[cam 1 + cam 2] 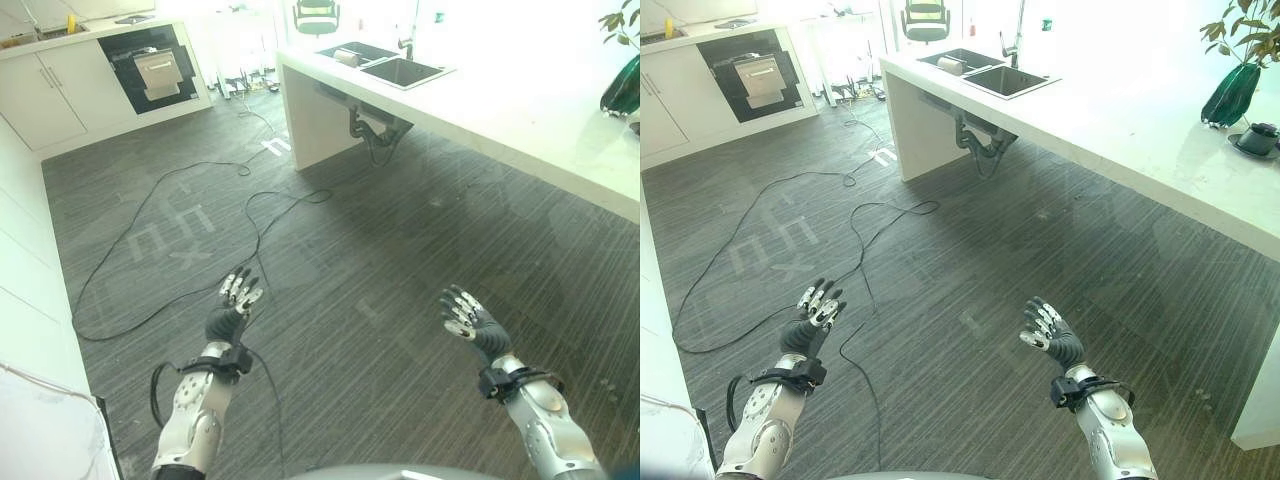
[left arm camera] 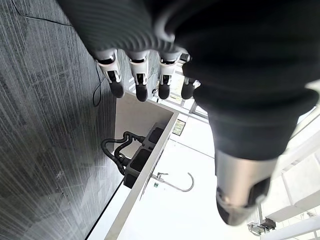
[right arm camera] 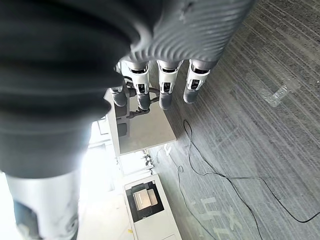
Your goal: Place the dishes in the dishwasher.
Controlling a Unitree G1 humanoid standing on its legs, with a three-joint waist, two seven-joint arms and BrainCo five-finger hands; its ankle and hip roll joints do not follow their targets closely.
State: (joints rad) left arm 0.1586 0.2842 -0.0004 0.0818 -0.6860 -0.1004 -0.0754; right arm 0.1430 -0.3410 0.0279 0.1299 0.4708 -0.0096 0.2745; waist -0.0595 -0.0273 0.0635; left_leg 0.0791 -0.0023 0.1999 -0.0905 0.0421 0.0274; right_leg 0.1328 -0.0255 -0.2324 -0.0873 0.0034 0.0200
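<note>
Two robot hands hang over bare floor (image 1: pixel 380 250), holding nothing: the left robot hand (image 1: pixel 236 300) and the right robot hand (image 1: pixel 468 318) both have their fingers loosely extended and relaxed, as each wrist view confirms. The dishwasher (image 1: pixel 152 66) stands far ahead of the left robot hand, set into the cabinets (image 1: pixel 45 95) at the far wall, with its door (image 1: pixel 160 74) apparently shut. Dishes are hard to make out; something pale lies in the sink (image 1: pixel 985 72), well ahead of the right robot hand, and a dark cup on a saucer (image 1: pixel 1257 138) sits on the table (image 1: pixel 1120 130) far to that hand's right, by a green vase (image 1: pixel 1230 95).

Cables (image 1: pixel 190 240) loop across the floor just ahead of the left robot hand and toward the dishwasher; walking that line risks snagging a foot. Carrying dishes that far with these fingers invites a slip. The table's long edge runs along the right side, between the hands and the sink. Open floor lies straight ahead, between cable and table.
</note>
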